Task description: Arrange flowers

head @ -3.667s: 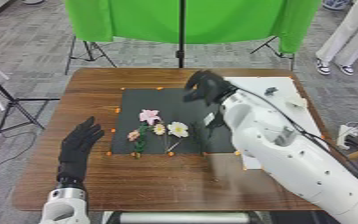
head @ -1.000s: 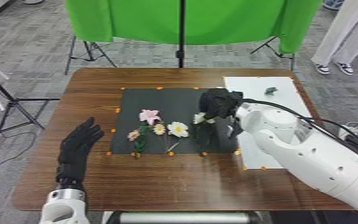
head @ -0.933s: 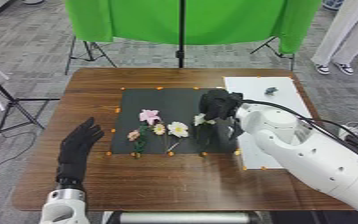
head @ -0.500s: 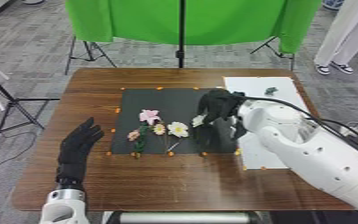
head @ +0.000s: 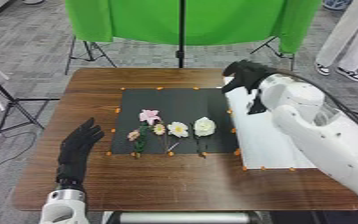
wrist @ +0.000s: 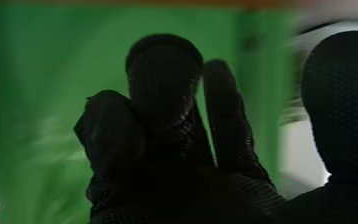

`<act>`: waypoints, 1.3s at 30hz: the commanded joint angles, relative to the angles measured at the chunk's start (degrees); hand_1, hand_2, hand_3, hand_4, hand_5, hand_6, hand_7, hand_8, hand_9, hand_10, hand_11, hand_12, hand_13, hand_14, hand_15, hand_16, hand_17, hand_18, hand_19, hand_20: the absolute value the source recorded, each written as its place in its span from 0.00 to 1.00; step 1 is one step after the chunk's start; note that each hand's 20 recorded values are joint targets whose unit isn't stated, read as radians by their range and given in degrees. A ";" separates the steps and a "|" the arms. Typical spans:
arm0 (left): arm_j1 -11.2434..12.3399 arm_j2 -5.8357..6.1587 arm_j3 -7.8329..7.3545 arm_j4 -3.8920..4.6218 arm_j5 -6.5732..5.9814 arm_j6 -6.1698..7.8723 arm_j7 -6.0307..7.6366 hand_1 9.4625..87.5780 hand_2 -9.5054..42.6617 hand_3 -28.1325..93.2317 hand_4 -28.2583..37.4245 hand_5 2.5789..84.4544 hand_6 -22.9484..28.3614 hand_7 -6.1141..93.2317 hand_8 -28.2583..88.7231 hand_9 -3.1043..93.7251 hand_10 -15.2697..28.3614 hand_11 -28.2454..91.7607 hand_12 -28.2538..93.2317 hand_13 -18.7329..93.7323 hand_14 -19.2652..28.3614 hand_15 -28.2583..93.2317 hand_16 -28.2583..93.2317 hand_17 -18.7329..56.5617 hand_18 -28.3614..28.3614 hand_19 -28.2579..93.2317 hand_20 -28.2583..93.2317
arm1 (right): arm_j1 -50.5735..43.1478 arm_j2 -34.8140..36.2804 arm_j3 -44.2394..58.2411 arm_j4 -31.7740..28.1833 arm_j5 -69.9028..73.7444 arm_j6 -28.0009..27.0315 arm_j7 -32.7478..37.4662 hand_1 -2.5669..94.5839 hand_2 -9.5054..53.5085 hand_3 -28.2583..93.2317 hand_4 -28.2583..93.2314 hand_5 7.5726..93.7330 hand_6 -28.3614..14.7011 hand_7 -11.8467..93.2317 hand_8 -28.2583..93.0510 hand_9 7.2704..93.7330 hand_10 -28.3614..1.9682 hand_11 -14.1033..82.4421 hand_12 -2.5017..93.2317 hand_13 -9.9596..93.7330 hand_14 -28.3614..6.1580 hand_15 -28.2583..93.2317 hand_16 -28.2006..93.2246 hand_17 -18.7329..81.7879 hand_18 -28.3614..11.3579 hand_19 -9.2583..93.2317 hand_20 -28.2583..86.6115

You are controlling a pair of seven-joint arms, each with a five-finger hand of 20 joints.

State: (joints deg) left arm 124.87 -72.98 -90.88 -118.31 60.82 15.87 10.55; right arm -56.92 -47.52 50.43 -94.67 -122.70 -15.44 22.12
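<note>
My right hand (head: 249,73) is raised over the upper left part of the white board, holding nothing. In the right wrist view the right hand (wrist: 171,115) has its fingers straight, with the thumb apart. On the black mat (head: 162,100) lie, side by side, a pink flower (head: 149,116), a small peach flower (head: 134,135), a small cream flower (head: 159,129), a white daisy (head: 178,130) and a large white flower (head: 204,127), stems toward the near edge. My left hand (head: 78,144) rests open left of the mat, over the brown table (head: 158,182).
The white board (head: 269,142) lies right of the mat, partly under the right arm. Orange markers line the mat and board edges. Behind the table stand a green cloth (head: 140,20) and black stands.
My right hand has let go of the large white flower, which now lies beside the daisy. The hand has moved right, away from the mat. The left hand has stayed still.
</note>
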 commanded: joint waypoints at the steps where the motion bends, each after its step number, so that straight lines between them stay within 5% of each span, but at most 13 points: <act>1: 0.66 -0.33 0.51 0.49 0.35 -0.64 -0.71 0.16 0.28 0.79 0.00 0.45 0.57 0.16 0.19 0.42 0.65 0.40 0.32 0.44 0.76 0.46 0.21 0.31 0.70 0.32 0.37 | 6.16 -2.46 0.48 15.47 -4.93 -9.11 4.54 0.33 0.00 0.81 0.06 0.38 0.68 0.21 0.17 0.43 0.35 0.20 0.22 0.86 0.64 0.71 0.49 0.73 0.34 1.00 0.67; 13: 0.52 -0.50 0.48 0.72 0.31 -0.88 -0.40 0.16 0.28 0.79 0.00 0.45 0.57 0.16 0.19 0.42 0.65 0.40 0.32 0.44 0.76 0.47 0.21 0.31 0.70 0.33 0.37 | 1.64 -5.06 3.14 24.35 -6.79 -7.12 5.76 0.37 0.00 0.82 0.05 0.42 0.75 0.24 0.16 0.51 0.43 0.22 0.22 0.88 0.68 0.72 0.47 0.74 0.35 1.00 0.67; 19: 0.54 -0.84 0.52 0.80 0.29 -0.96 -0.32 0.16 0.28 0.79 0.00 0.45 0.57 0.16 0.19 0.42 0.65 0.40 0.32 0.44 0.76 0.47 0.21 0.31 0.70 0.33 0.38 | -2.25 -4.28 1.30 25.41 -7.71 6.96 3.64 0.49 0.00 0.82 0.01 0.58 0.79 0.30 0.13 0.70 0.56 0.30 0.21 0.94 0.76 0.72 0.48 0.79 0.41 1.00 0.71; 22: 0.60 -0.96 0.51 0.74 0.33 -0.90 -0.20 0.16 0.28 0.79 0.00 0.45 0.57 0.16 0.19 0.42 0.66 0.40 0.32 0.44 0.76 0.47 0.21 0.31 0.70 0.33 0.38 | -3.46 -3.45 -0.12 25.00 -8.16 13.64 2.65 0.62 0.00 0.72 0.01 0.74 0.76 0.34 0.22 0.88 0.66 0.23 0.35 0.98 0.79 0.72 0.49 0.83 0.43 1.00 0.75; 26: 0.74 -1.03 0.56 0.65 0.38 -0.99 -0.07 0.16 0.28 0.79 0.00 0.45 0.57 0.16 0.19 0.42 0.65 0.40 0.32 0.44 0.76 0.47 0.21 0.31 0.70 0.33 0.38 | -6.76 -0.47 1.75 17.56 -5.99 16.55 3.07 0.67 0.00 0.71 0.03 0.83 0.73 0.38 0.27 0.98 0.70 0.24 0.42 1.00 0.81 0.74 0.50 0.87 0.45 1.00 0.77; 34: 0.98 -0.76 0.24 0.51 0.37 -0.94 -0.58 0.16 0.28 0.79 0.00 0.45 0.57 0.16 0.19 0.42 0.66 0.40 0.32 0.44 0.76 0.47 0.21 0.31 0.70 0.33 0.38 | -22.41 5.31 11.54 -9.57 -0.02 17.51 4.36 0.68 0.00 0.71 0.05 0.85 0.70 0.36 0.29 0.99 0.69 0.23 0.43 1.00 0.83 0.74 0.49 0.87 0.46 1.00 0.77; 39: 0.70 -0.67 0.27 0.56 0.33 -1.28 -0.67 0.17 0.28 0.79 0.00 0.45 0.57 0.16 0.19 0.42 0.66 0.40 0.32 0.44 0.76 0.47 0.21 0.31 0.70 0.33 0.38 | -27.32 3.11 11.31 -14.94 1.53 17.71 2.66 0.68 0.00 0.71 0.05 0.85 0.70 0.36 0.29 0.99 0.69 0.23 0.43 1.00 0.83 0.74 0.49 0.87 0.46 1.00 0.77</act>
State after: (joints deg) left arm 124.81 -73.14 -90.88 -118.28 60.96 15.38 10.46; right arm -76.96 -42.65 63.12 -99.49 -121.21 1.65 26.59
